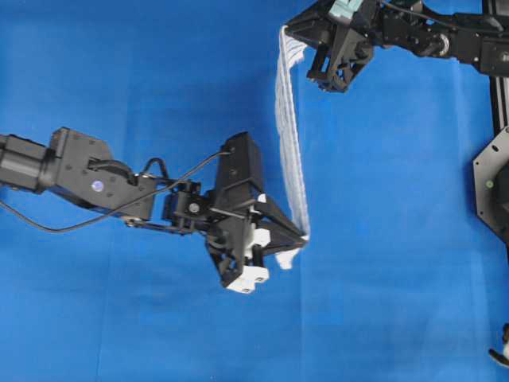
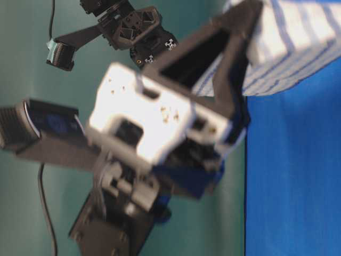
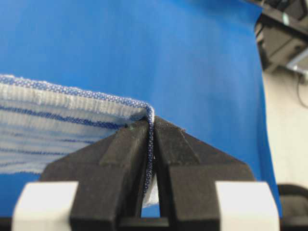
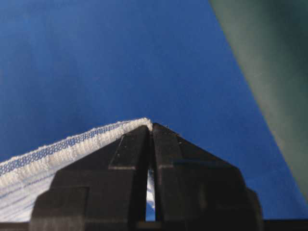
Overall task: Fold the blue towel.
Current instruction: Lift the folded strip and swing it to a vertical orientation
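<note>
The blue towel [image 1: 289, 135], white with thin blue stripes, hangs lifted off the table as a narrow vertical band stretched between both grippers. My left gripper [image 1: 305, 236] is shut on its near corner; the left wrist view shows the towel's [image 3: 62, 115] hem pinched between the black fingers [image 3: 125, 149]. My right gripper [image 1: 290, 32] is shut on the far corner at the top, where the towel's [image 4: 57, 154] white edge runs into the closed fingers [image 4: 130, 149]. In the table-level view the towel [image 2: 293, 48] hangs at upper right behind the blurred left gripper [image 2: 242, 16].
A plain blue cloth [image 1: 143, 72] covers the table. The right arm's base and frame [image 1: 497, 159] stand along the right edge. The left arm [image 1: 95, 179] reaches in from the left. A green wall [image 2: 26, 64] lies behind.
</note>
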